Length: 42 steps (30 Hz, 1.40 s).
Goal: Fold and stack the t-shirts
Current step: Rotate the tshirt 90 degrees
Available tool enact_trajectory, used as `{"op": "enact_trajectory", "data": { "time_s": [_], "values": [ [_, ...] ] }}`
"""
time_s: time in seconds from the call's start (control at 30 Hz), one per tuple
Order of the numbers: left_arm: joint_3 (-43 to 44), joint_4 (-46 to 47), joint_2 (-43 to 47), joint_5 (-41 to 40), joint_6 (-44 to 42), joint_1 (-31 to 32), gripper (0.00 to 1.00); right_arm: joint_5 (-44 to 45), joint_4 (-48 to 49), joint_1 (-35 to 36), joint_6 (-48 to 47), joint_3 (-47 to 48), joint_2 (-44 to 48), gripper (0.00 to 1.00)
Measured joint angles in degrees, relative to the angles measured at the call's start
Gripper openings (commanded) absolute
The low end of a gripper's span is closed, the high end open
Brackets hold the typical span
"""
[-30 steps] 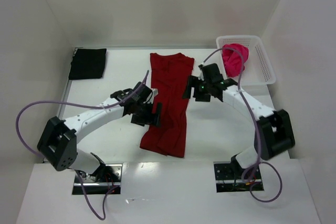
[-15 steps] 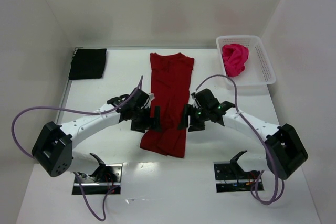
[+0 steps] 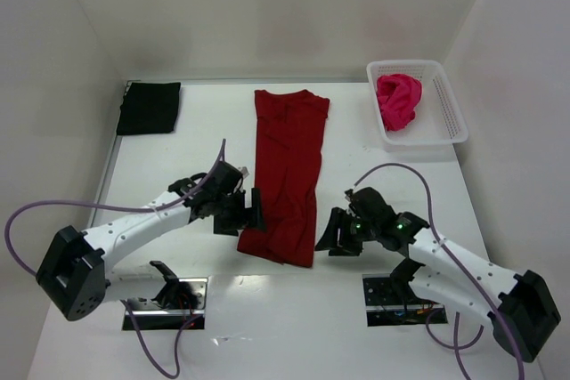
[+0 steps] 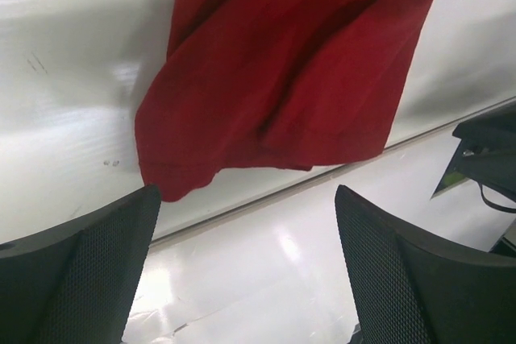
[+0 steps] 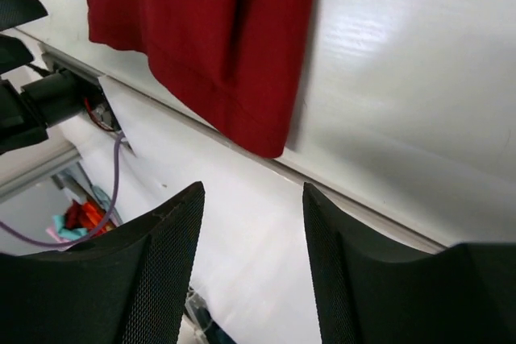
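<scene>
At the middle of the white surface (image 3: 178, 153) I find the crimson t-shirt (image 3: 287, 166) lying flat as a long folded strip, collar end far, hem at the near edge. Left jaws stand wide open just beside its near left corner, gripping nothing. Right jaws stand parted near its near right corner, likewise gripping nothing and clear of the cloth. Black t-shirt (image 3: 149, 107) lies folded at the far left corner. Magenta-pink t-shirt (image 3: 398, 100) sits bunched inside the white lattice basket (image 3: 448, 111) at far right. Plain white walls (image 3: 267, 15) enclose the surface on three sides.
</scene>
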State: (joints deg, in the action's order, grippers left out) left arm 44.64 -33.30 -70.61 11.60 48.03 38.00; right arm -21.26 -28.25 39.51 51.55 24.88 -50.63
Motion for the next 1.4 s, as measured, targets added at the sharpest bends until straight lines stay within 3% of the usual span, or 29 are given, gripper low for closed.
{"op": "enact_trajectory", "data": {
  "time_s": [0.23, 0.57, 0.93, 1.0, 1.1, 1.13, 1.2, 1.4],
  "values": [
    [-0.5, 0.0, 1.8, 0.0, 0.3, 0.1, 0.98, 0.2, 1.0, 0.7, 5.4, -3.9, 2.0, 0.58],
    [-0.2, -0.1, -1.3, -0.2, -1.1, 0.1, 0.98, 4.3, 3.3, 5.9, 4.1, 5.8, -18.1, 0.58],
    [0.9, 0.1, -4.7, -0.9, -2.9, 0.1, 0.98, 4.7, 5.2, 10.7, 4.2, 7.8, -27.5, 0.51],
    [1.2, 0.1, -5.5, -0.9, -3.1, 0.1, 0.98, 4.5, 5.3, 12.6, 4.1, 10.0, -30.3, 0.47],
    [2.0, 0.1, -5.8, -0.9, -3.5, 0.1, 0.98, 5.2, 6.2, 13.6, 3.8, 12.3, -33.4, 0.24],
    [2.2, 0.1, -5.8, -0.9, -3.9, 0.1, 0.98, 5.6, 6.2, 13.6, 3.8, 12.5, -33.8, 0.10],
    [2.5, 0.1, -5.8, -0.9, -4.3, 0.1, 0.98, 6.8, 5.9, 13.6, 4.3, 12.6, -33.9, 0.00],
    [2.5, -0.4, -5.8, -1.2, -4.4, 0.1, 0.98, 10.7, 2.1, 13.6, 4.6, 12.7, -31.3, 0.00]
  ]
}}
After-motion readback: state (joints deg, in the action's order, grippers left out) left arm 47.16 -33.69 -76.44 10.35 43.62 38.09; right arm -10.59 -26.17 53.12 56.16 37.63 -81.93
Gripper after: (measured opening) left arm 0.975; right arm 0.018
